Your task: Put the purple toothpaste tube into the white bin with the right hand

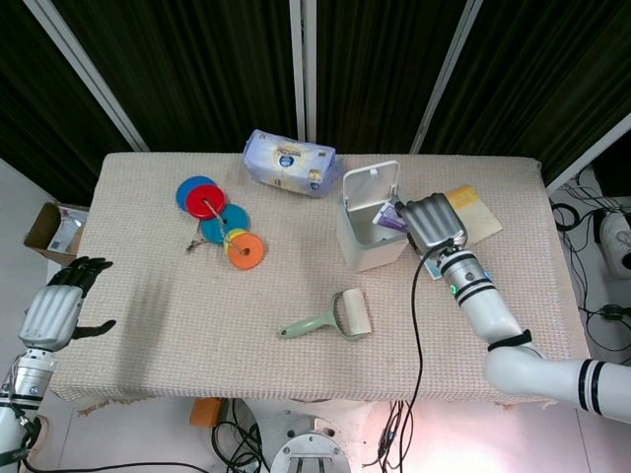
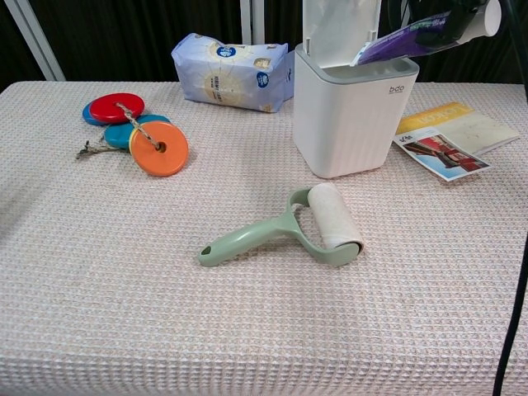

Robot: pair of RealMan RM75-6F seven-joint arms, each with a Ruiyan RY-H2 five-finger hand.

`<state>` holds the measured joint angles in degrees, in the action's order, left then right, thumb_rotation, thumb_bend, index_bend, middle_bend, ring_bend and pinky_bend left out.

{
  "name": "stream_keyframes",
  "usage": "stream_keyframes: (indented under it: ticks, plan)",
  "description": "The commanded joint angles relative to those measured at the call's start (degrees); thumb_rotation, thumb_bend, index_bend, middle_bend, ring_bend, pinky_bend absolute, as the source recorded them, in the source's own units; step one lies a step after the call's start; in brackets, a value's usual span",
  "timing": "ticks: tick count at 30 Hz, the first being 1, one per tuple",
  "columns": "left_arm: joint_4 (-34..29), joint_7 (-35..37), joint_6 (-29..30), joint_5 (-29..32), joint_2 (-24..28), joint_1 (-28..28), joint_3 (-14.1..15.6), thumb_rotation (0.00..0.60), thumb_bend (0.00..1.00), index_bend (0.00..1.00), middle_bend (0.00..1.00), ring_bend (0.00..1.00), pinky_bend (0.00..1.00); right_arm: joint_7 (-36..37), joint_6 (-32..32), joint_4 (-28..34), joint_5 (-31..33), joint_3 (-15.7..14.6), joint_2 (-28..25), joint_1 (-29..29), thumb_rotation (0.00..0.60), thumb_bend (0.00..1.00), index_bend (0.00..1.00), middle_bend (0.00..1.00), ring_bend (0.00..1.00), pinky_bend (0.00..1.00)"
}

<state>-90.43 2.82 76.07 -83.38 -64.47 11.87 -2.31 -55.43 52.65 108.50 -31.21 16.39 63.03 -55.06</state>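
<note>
As seen from the head: right hand (image 1: 435, 223) at centre right, fingers closed round tube (image 1: 392, 217), purple tip over open bin (image 1: 369, 239) rim; left hand (image 1: 59, 305) at lower left, fingers spread, holding nothing. From the chest: tube (image 2: 412, 35) at upper right, tilted, lower end just above bin (image 2: 355, 115) mouth; roller (image 2: 289, 228) at centre, discs (image 2: 136, 132) upper left.

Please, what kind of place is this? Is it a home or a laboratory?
Probably a laboratory set up for robot tests, not a home. A table covered with beige cloth stands before black curtains, loose cables lie on the floor under it, and unrelated household things, such as a lint roller, are spread on it.
</note>
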Motion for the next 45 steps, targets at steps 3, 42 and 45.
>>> stream_keyframes:
  ticks: [3,42,45]
  plan:
    - [0.3,0.5,-0.3,0.1,0.0,0.1,0.0,0.6,0.02,0.18,0.14,0.08,0.22,-4.7,-0.4,-0.1,9.3,-2.8,-0.5,-7.8,0.6,0.52,0.69,0.62,0.65,0.53]
    - [-0.7,-1.6,1.3,0.5,0.1,-0.5,-0.3,0.6,0.02,0.18,0.14,0.08,0.22,31.4,30.5,-3.6,-40.4,-21.2,-3.8,23.7,0.6,0.16,0.0,0.0,0.0,0.0]
    - [-0.7,-1.9,1.9,0.1,-0.1,-0.6,-0.4,0.6,0.02,0.18,0.14,0.08,0.22,37.3,35.5,-10.5,-42.7,-22.9,1.4,30.6,0.6,0.16,0.0,0.0,0.0,0.0]
